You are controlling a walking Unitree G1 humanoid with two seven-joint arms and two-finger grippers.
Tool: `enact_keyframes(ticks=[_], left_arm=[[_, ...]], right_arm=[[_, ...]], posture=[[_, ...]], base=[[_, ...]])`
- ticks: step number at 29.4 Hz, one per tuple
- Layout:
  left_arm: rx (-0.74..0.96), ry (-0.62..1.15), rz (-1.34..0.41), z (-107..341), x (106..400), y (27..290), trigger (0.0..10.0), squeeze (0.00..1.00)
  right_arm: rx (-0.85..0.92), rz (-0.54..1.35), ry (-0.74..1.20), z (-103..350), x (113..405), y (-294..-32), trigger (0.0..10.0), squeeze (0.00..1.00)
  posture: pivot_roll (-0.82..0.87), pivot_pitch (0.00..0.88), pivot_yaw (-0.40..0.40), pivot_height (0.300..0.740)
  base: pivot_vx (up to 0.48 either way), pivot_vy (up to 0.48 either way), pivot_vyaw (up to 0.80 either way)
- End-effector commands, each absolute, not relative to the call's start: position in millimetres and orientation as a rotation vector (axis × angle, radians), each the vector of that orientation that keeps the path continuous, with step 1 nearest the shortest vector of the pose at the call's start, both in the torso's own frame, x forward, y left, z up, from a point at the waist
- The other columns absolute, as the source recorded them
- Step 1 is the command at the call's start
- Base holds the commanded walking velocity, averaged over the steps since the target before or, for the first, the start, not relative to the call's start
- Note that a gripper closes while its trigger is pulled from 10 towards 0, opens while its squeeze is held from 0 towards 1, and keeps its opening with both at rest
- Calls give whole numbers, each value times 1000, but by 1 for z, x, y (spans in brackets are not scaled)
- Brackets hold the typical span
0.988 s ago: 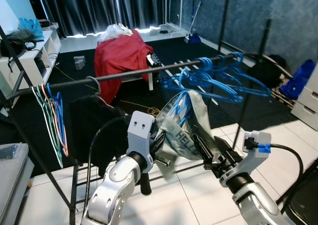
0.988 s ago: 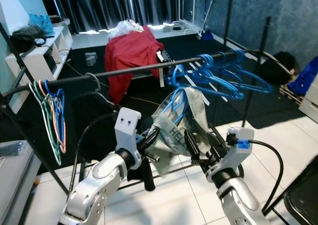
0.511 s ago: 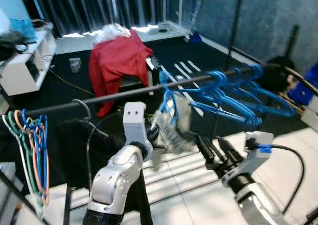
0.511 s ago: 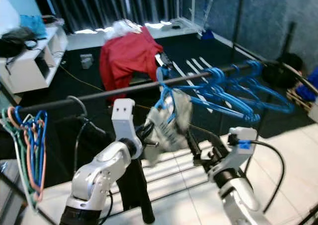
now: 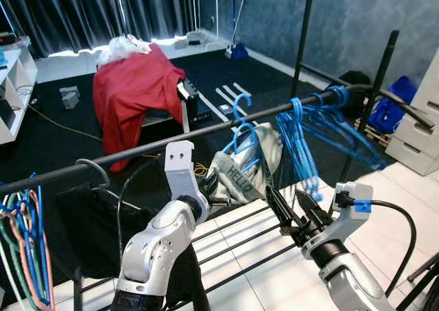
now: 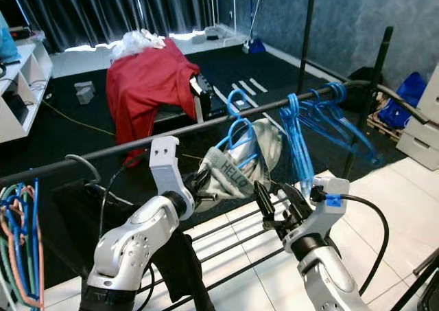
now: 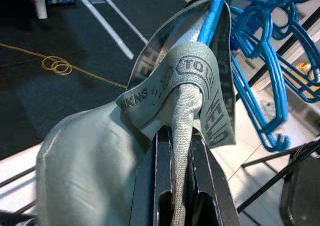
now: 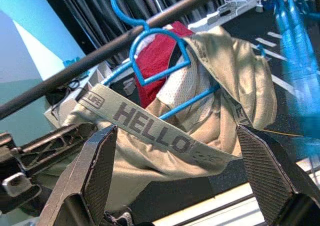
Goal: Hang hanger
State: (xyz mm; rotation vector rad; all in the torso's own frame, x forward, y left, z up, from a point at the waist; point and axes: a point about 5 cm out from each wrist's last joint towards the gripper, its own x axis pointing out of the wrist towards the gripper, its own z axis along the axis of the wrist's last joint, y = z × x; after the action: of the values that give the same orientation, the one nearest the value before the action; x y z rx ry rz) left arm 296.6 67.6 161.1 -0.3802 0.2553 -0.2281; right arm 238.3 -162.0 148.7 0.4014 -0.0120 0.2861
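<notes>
The blue plastic hanger [image 5: 241, 127] was not hooked on the long dark metal rail [image 5: 137, 154] of the clothes rack, and it carried a grey-green cloth garment with a "HELLO" waistband [image 5: 248, 167]. The garment drooped below the rail, between the two arms. The left hand [image 7: 181, 196] was closed on a fold of this garment: in the left wrist view the cloth passed between the two black fingers [image 7: 162, 186], which stood narrow with the fabric pinched between them. The right hand [image 5: 293, 211] was just beside the garment, on its right and a little lower, with its fingers spread wide and nothing between them; in the right wrist view the garment and the hanger were seen between the two open fingertips [image 8: 92, 161], apart from them.

To the right on the same rail hung a bunch of empty blue plastic hangers [image 5: 322, 125]. At the left end of the rail hung some thin wire hangers in blue, green and orange [image 5: 27, 249], and near them a dark garment [image 5: 82, 222] on a grey hook. Behind the rack, on the dark floor, a red cloth [image 5: 134, 91] covered some piece of furniture, and dark curtains [image 5: 103, 9] closed the back wall. Under the rack the floor was of white tiles [image 5: 274, 283]
</notes>
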Motion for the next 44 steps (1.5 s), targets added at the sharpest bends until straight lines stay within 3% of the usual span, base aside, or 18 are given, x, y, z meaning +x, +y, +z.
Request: enact_keyframes(ticks=[1,8,22,23,28,29,30,31,35,36,37,38,40,41,42,43,44], left_arm=[[-472,421,-77,126,277,69,10000,0],[-375,451,-7,125,278,72,10000,0],[-313,415,217,126,282,104,10000,0],[-264,443,291,118,275,117,10000,0],[-239,467,298,111,269,122,10000,0],[-231,503,241,103,264,117,10000,322],[-231,503,241,103,264,117,10000,322],[-234,536,168,98,259,111,10000,1000],[-257,589,65,89,251,101,10000,1000],[-286,580,-105,93,248,86,10000,1000],[-286,580,-105,93,248,86,10000,1000],[-303,569,-238,97,245,73,10000,1000],[-303,569,-238,97,245,73,10000,1000],[-289,517,-461,109,238,54,10000,1000],[-289,517,-461,109,238,54,10000,1000],[-259,471,-658,118,229,40,10000,1000],[-259,471,-658,118,229,40,10000,1000]], right_arm=[[406,285,0,148,238,-161,10000,0],[409,285,0,148,239,-160,10000,0],[386,271,10,148,237,-163,10000,0],[381,290,29,147,240,-163,10000,0],[384,303,38,146,242,-162,10000,0],[385,308,40,146,243,-161,10000,0],[385,308,40,146,243,-161,10000,0],[384,311,41,146,244,-161,10000,0],[383,314,43,145,245,-160,10000,0],[379,313,43,145,245,-161,10000,0],[379,313,43,145,245,-161,10000,0],[376,312,44,145,245,-162,10000,0],[376,312,44,145,245,-162,10000,0],[374,308,45,145,245,-164,10000,0],[374,308,45,145,245,-164,10000,0],[374,303,45,145,244,-166,10000,0],[374,303,45,145,244,-166,10000,0]], posture=[[-154,0,27,740],[-154,0,29,740],[-142,0,22,740],[-110,0,-4,740],[-109,0,-7,740],[-105,0,-13,740],[-105,0,-13,740],[-105,0,-14,740],[-107,0,-14,740],[-117,0,-11,740],[-117,0,-11,740],[-118,0,-11,740],[-118,0,-11,740],[-119,0,-11,740],[-119,0,-11,740],[-129,0,-6,740],[-129,0,-6,740]], base=[[0,0,0],[0,0,0],[0,0,0],[0,0,0],[0,0,0],[0,0,0],[0,0,0],[0,0,0],[0,0,0],[0,0,0],[0,0,0],[0,0,0],[0,0,0],[0,0,0],[0,0,0],[0,0,0],[0,0,0]])
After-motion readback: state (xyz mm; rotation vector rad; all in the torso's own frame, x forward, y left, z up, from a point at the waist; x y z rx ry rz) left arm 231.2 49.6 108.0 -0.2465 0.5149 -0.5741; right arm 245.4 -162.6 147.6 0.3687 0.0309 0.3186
